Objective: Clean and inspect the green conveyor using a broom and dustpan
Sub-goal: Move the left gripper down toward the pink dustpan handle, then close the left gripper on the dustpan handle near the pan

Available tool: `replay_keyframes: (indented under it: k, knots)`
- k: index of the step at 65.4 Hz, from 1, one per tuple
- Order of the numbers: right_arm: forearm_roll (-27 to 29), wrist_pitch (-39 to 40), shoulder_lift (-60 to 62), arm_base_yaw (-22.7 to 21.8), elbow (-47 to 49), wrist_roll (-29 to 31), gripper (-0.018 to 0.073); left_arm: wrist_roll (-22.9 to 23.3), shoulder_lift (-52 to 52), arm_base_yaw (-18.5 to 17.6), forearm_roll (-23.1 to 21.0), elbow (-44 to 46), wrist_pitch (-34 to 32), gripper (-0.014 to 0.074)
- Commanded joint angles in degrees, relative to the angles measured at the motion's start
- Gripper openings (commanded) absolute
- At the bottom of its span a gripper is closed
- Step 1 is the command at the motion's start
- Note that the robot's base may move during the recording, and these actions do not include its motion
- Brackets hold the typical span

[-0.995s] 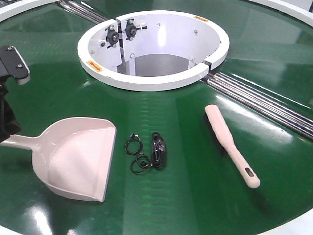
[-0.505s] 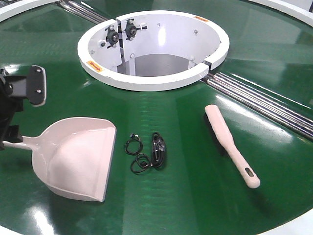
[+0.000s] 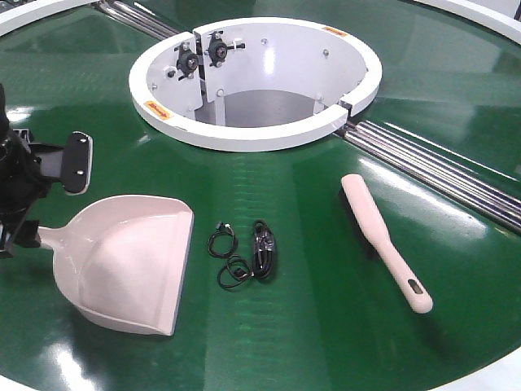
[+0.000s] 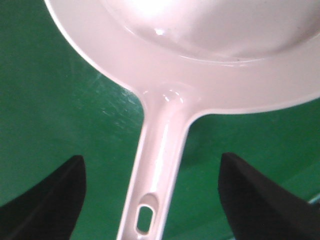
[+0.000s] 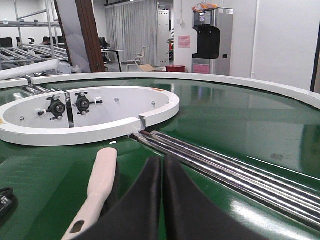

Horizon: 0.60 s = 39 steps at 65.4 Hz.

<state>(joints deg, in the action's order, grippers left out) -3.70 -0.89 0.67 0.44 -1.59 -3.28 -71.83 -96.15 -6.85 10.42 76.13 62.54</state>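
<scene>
The left claw [image 3: 47,201] stands open at the left edge of the green conveyor [image 3: 309,334]. Its two dark fingers [image 4: 47,200] are spread wide to either side of the dustpan's handle. In the wrist view green belt shows between each finger and the handle, so neither finger touches it. The dustpan [image 3: 130,261] lies flat on the belt with its scoop ahead of the claw and its wide mouth on the side away from it. The slotted end of its handle [image 4: 146,217] sits midway between the fingers.

The right claw [image 5: 163,200] is closed, its two dark fingers pressed together with nothing between them. It sits low over the belt and is out of the front view. The broom [image 5: 97,182] lies just to this claw's left, its slotted handle end nearest and its head pointing away from it. The steel rollers [image 5: 220,162] run past on the claw's right and reach the white rim [image 5: 100,131] of the centre hole ahead of it.

In the front view a small bundle of black cable [image 3: 248,252] rests on the belt between the dustpan and the broom [image 3: 383,240], closer to the dustpan's mouth.
</scene>
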Motion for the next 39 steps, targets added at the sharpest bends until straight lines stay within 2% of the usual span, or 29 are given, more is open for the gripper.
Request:
replay_keyframes:
  k: [1, 20, 27, 39]
  knots:
    - [-0.6, 4.5, 0.7, -0.3, -0.2, 0.1, -0.0009, -0.1, 1.5, -0.4, 0.2, 1.5, -1.7, 0.0526]
    - [-0.6, 4.5, 0.7, -0.3, -0.2, 0.1, -0.0009, -0.4, -0.3, 1.0, 1.4, -1.9, -1.3, 0.0539]
    - [-0.6, 4.5, 0.7, -0.3, -0.2, 0.1, -0.0009, -0.4, -0.4, 1.0, 3.7, -1.9, -2.2, 0.0546]
    - [-0.6, 4.5, 0.7, -0.3, -0.2, 0.1, -0.0009, -0.4, -0.8, 1.0, 3.8, -1.9, -4.7, 0.0546]
